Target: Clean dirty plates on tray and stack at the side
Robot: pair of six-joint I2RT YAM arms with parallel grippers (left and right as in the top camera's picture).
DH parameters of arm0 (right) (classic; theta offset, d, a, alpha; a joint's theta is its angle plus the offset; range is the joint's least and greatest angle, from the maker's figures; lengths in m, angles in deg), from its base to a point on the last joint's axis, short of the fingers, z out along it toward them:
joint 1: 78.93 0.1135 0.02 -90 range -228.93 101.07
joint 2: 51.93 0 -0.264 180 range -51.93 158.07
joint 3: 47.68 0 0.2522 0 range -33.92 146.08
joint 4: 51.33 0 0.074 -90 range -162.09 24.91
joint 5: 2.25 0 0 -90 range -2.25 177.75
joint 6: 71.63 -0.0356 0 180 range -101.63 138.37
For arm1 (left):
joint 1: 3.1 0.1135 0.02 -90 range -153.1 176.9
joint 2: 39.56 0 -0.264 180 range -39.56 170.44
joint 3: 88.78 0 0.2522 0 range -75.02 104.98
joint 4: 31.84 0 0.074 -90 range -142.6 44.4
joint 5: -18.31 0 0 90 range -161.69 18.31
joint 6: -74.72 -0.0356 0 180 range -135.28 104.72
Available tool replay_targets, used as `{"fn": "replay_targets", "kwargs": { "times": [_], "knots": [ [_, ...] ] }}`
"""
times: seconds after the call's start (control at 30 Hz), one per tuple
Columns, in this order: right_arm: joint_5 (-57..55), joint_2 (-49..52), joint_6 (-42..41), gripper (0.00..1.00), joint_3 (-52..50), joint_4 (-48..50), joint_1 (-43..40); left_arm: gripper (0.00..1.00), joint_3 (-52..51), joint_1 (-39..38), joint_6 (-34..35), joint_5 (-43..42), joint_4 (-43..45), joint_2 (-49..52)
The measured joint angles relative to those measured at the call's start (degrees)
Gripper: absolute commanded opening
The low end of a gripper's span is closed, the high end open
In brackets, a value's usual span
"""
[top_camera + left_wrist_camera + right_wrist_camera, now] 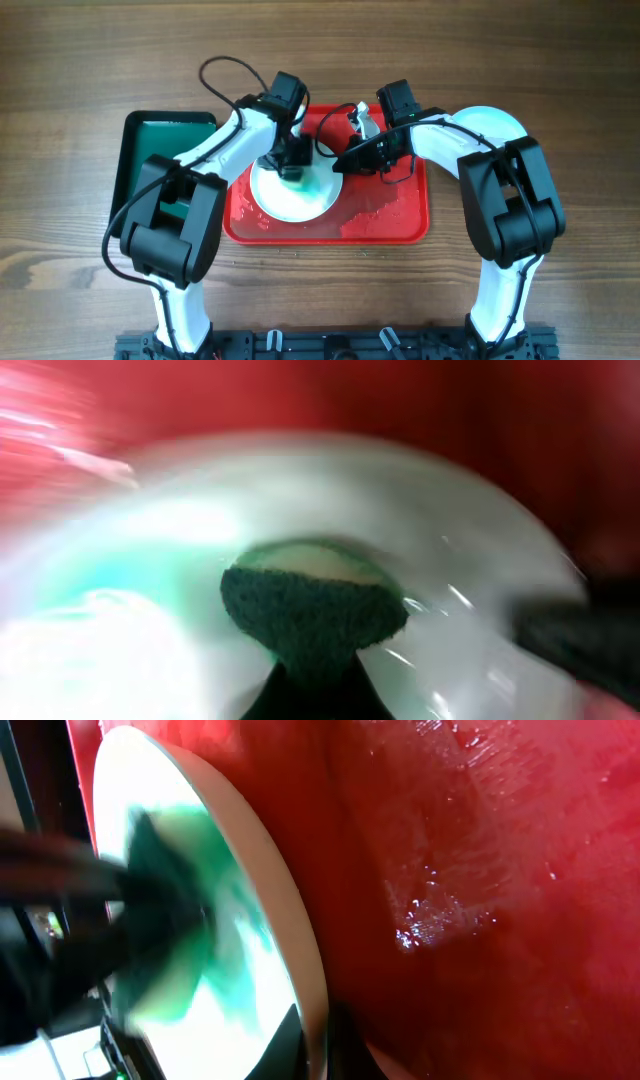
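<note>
One dirty plate (290,203) with green smears lies on the red tray (392,222), left of its middle. My left gripper (292,163) is shut on a dark green sponge (313,612) and presses it on the plate's centre (455,650). My right gripper (343,164) is shut on the plate's right rim (300,935), with one finger over the rim and one under it. The left wrist view is blurred by motion. The tray (480,870) is wet. Another white plate (492,124) lies off the tray at the right, partly under my right arm.
A narrower dark green tray (165,135) lies left of the red tray, partly under my left arm. Water drops lie on the tray's right half (385,205).
</note>
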Motion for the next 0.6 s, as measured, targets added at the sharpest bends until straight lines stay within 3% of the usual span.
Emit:
{"fn": "replay_targets", "kwargs": {
  "times": [0.17, 0.23, 0.3, 0.43, 0.6],
  "knots": [
    [-0.09, 0.0, 0.42, 0.04, -0.04, 0.0, -0.02, 0.04, -1.49, -2.19, -6.95, -13.03, 3.39, 1.05],
    [-0.52, 0.0, 0.39, 0.04, -0.07, 0.35, -0.42, 0.04, -1.86, -2.25, -6.6, -13.99, 6.03, 1.11],
    [-0.7, 0.0, 0.35, 0.04, -0.04, 1.05, -0.9, 0.04, -1.97, -2.27, -1.99, -11.98, 8.24, 1.16],
    [-0.85, 0.0, -0.09, 0.04, -0.02, 1.62, -0.85, 0.04, -1.51, -3.02, 7.34, 0.17, 10.82, 0.35],
    [-0.76, 0.0, -0.55, 0.04, 0.0, 1.55, -0.59, 0.04, -0.79, -2.14, 13.25, 24.59, 10.6, 0.2]
  ]
}}
